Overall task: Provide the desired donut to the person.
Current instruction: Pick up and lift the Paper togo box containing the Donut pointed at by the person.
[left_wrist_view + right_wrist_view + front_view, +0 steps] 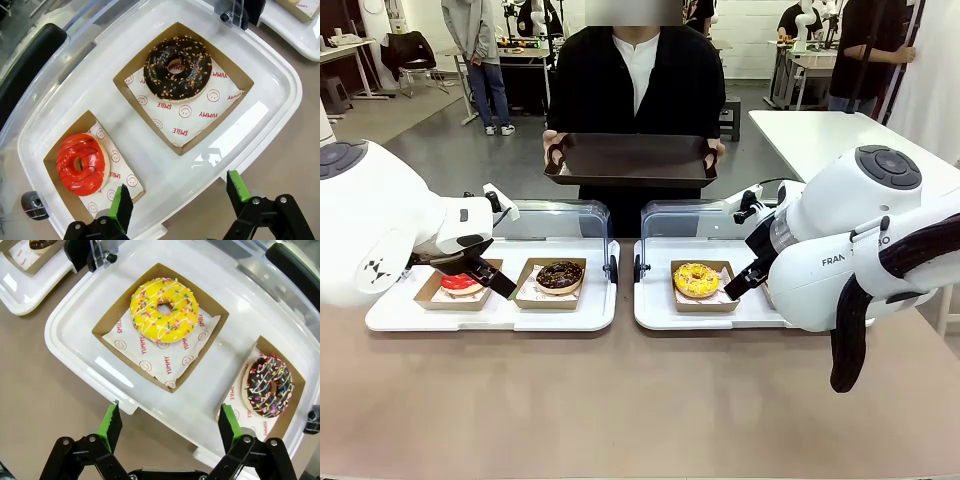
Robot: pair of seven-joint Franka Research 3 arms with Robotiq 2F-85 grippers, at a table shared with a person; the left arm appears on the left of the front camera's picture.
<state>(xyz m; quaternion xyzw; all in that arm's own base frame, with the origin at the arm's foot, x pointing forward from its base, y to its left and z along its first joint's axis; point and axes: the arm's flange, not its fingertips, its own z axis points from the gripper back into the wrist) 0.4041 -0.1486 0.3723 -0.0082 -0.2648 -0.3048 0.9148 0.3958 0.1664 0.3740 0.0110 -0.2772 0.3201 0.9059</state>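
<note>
The left tool [178, 187] has its two fingers wide apart and grips nothing. It hangs over the near edge of the left white tray [270, 90]. Close to one green pad, the red donut [80, 164] lies in an open cardboard box [80, 127]. The chocolate donut with nut crumbs [177, 68] lies in a second box farther in on the same tray.

The right tool [170, 412] is also spread open and empty, above the near edge of the right white tray [65, 335]. On this tray the yellow donut [164, 310] sits in its box on printed paper. The chocolate donut with coloured sprinkles [269, 385] sits in another box beside it.

The two white trays stand side by side on the table [620, 400], each with a clear lid [555, 218] raised at its far side. Beyond them the person [638, 80] stands at the far side of the table and holds a dark tray [630, 160] above the white trays. Which donut is wanted, I cannot tell.
</note>
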